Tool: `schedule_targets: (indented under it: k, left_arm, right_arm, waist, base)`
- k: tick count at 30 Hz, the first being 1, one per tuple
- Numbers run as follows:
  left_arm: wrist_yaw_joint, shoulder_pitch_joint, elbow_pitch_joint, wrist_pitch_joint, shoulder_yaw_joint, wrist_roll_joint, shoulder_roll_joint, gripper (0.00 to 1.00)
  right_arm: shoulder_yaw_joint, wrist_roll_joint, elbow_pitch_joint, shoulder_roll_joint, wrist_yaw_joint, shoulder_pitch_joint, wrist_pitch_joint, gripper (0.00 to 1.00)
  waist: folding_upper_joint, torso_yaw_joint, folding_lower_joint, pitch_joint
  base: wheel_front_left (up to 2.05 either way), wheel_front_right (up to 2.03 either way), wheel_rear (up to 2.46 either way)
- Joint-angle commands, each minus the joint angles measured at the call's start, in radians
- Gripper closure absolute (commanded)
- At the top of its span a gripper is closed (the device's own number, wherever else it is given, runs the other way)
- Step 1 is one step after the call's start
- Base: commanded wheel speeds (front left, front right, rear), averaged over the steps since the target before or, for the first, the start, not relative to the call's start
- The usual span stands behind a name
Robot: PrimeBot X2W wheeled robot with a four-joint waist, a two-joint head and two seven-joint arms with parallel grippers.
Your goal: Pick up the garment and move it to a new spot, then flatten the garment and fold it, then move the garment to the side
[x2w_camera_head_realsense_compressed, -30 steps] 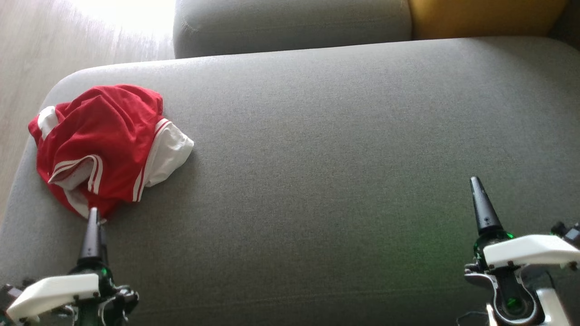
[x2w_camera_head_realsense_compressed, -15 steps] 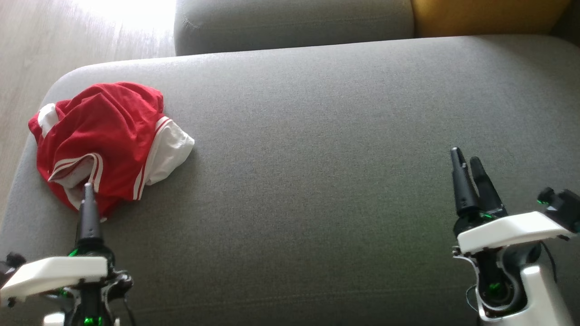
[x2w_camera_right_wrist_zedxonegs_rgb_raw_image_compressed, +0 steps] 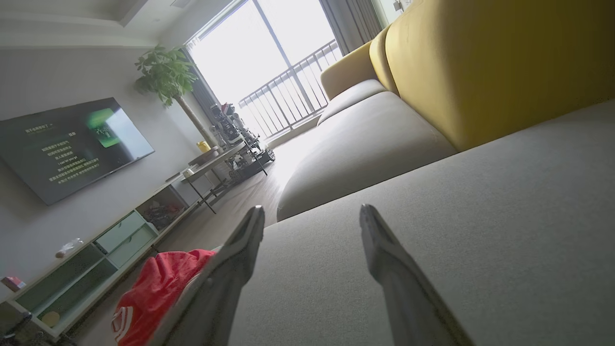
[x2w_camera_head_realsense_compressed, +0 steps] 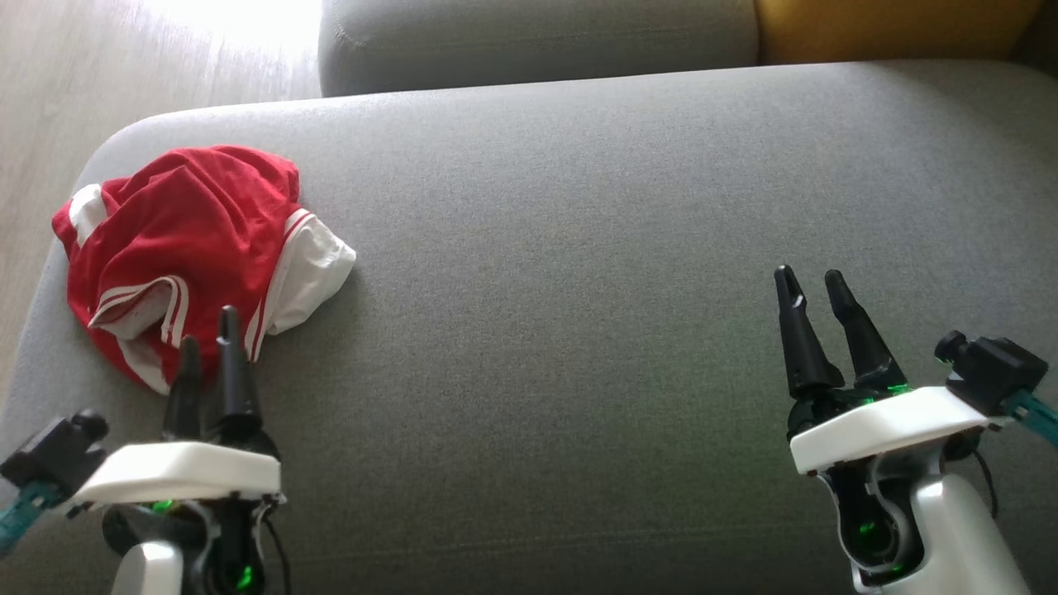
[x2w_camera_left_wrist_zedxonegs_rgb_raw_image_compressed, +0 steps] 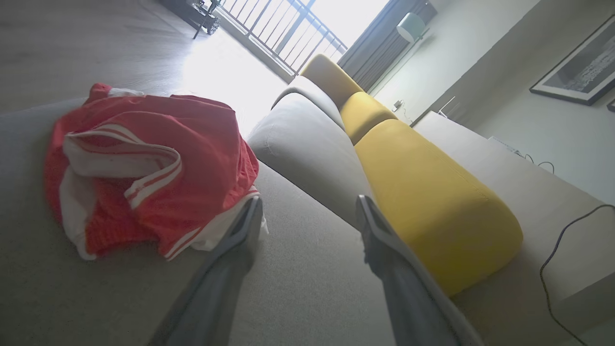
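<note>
**Garment (x2w_camera_head_realsense_compressed: 190, 248) heaped at left end, both grippers wide and empty**

Found it crumpled, red with white trim, on the far-left part of the seat (x2w_camera_head_realsense_compressed: 579, 289), close to the rounded corner and the drop to the floor (x2w_camera_head_realsense_compressed: 50, 83). Noted left gripper (x2w_camera_head_realsense_compressed: 208, 326) just near of the heap, jaws spread wide with nothing between them. Judged it lined up that way for a first pinch on the near hem. Could not tell whether its tips touched cloth. Noted right gripper (x2w_camera_head_realsense_compressed: 807, 273) well apart at near right, equally wide and empty, over bare seat. Judged it kept there to leave the pick to the left arm.

Marked little margin left of the heap, with the seat edge just beyond, so judged that a leftward drag risked spilling cloth to the floor. Found broad bare seat from middle to right, open for a new spot and for flattening. Saw the far side closed off by grey back cushion (x2w_camera_head_realsense_compressed: 529, 41) and yellow cushion (x2w_camera_head_realsense_compressed: 893, 29).
</note>
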Motion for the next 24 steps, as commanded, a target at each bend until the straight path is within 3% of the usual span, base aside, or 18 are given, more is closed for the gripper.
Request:
schedule_targets:
  k: [1,11,24]
  left_arm:
    - [0.013,-0.044,-0.053,-0.016,0.003,0.049,0.017,0.00]
    - [0.123,-0.044,-0.055,-0.045,-0.127,0.238,0.090,0.00]
    - [0.281,-0.072,-0.014,-0.080,-0.303,0.394,0.200,0.00]
  right_arm:
    - [0.017,-0.040,-0.048,-0.009,0.000,-0.063,-0.016,0.00]
    - [0.021,-0.207,-0.048,0.001,0.000,-0.057,-0.046,0.00]
    - [-0.007,-0.360,-0.042,0.003,0.000,-0.051,-0.081,0.00]
  waist:
    - [0.0000,0.001,0.0000,0.001]
    - [0.0000,-0.001,0.0000,0.003]
    - [0.0000,-0.009,0.0000,0.009]
  base:
    - [0.00,0.00,0.00]
    - [0.00,0.00,0.00]
    - [0.00,0.00,0.00]
